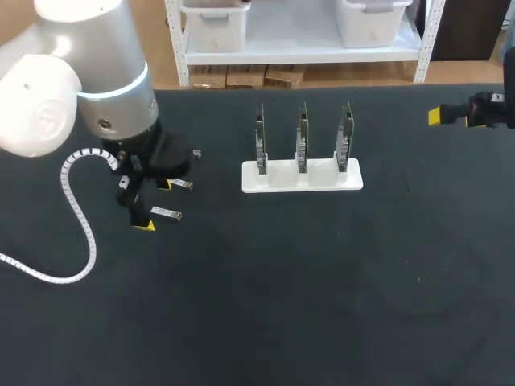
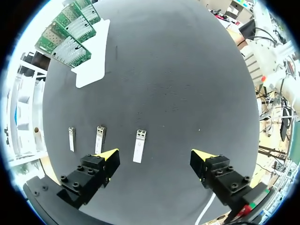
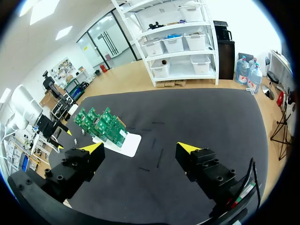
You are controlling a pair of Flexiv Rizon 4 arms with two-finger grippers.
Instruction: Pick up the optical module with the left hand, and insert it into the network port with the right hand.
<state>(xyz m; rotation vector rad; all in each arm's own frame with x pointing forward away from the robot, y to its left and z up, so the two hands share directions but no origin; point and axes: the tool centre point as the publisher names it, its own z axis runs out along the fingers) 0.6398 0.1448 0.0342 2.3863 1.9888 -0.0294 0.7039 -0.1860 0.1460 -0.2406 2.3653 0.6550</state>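
My left hand [image 2: 157,157] is hanging, fingers apart, over the slim silver metal optical module [image 2: 139,146] lying on the black tabletop [image 2: 187,70]. I'm judging the pickup is only beginning; lowering and closing across the module's sides is coming next.

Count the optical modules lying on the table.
3, all ahead of the left gripper: inner module nearest its middle, middle module by one fingertip, outer module beyond.
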